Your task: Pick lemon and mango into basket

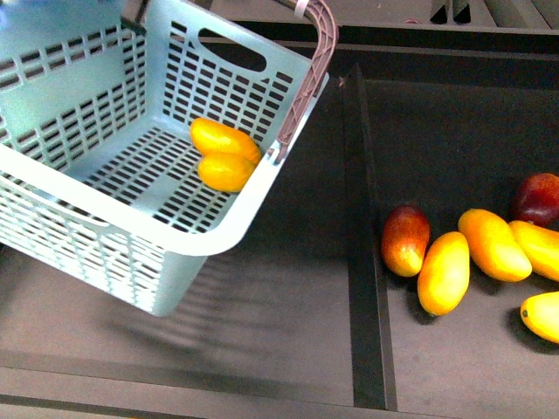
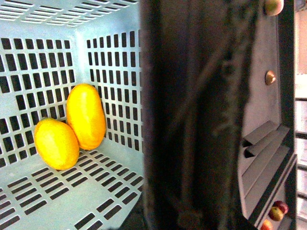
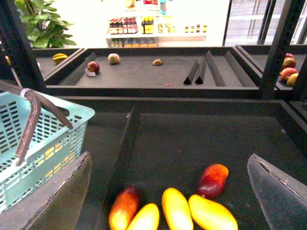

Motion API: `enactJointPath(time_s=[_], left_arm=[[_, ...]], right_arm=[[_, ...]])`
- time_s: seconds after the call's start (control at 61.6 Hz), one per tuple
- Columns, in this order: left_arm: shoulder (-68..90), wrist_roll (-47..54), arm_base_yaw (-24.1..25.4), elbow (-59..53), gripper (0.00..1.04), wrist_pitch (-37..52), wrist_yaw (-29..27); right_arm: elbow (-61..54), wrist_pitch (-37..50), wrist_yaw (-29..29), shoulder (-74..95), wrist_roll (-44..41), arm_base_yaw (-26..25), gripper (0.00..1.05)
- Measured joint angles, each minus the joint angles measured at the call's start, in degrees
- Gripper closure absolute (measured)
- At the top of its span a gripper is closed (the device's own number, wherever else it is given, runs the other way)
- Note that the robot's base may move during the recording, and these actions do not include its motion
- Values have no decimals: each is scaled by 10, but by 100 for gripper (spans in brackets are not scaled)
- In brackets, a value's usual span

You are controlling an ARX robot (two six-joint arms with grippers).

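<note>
The turquoise basket [image 1: 131, 253] hangs tilted over the left bin, its brown handle [image 1: 319, 52] swung to the right side. Inside it, against the far corner, the mango [image 1: 224, 137] lies touching the stubbier lemon [image 1: 225, 173]. The left wrist view shows the same lemon [image 2: 56, 143] and mango [image 2: 86, 115] on the slotted floor. My left gripper [image 2: 187, 206] is only a dark blurred mass there, shut on the basket. My right gripper [image 3: 170, 201] is open and empty, with its fingers [image 3: 62, 191] spread wide above the loose fruit in the right bin. The basket [image 3: 43, 139] sits to its side.
A raised divider [image 1: 367, 262] separates the two dark bins. The right bin holds several loose yellow-orange mangoes [image 1: 444, 272] and red-blushed ones [image 1: 405, 239]. Beyond, another dark shelf [image 3: 144, 72] carries scattered fruit and upright dividers; black posts [image 3: 276, 43] stand at the sides.
</note>
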Motion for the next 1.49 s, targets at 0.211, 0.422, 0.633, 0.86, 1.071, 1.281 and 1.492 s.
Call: enactJointPath(time_s=[0.211, 0.422, 0.633, 0.86, 1.071, 1.281, 1.492], left_arm=[[40, -35, 30, 29, 101, 44, 22], [36, -37, 52, -25, 101, 62, 70], [3, -29, 68, -81, 100, 82, 88], [-62, -3, 79, -151, 59, 119, 15], [-208, -14, 80, -235, 19, 46, -91], [-299, 194, 67, -346, 22, 179, 0], [-429, 770, 115, -648, 68, 635, 78]], right_arm=[[0, 0, 0, 0, 0, 0, 9], [0, 0, 0, 0, 0, 0, 9], [0, 0, 0, 0, 0, 0, 9], [0, 0, 0, 0, 0, 0, 9], [0, 0, 0, 0, 0, 0, 9], [0, 0, 0, 0, 0, 0, 9], [0, 0, 0, 0, 0, 0, 9]])
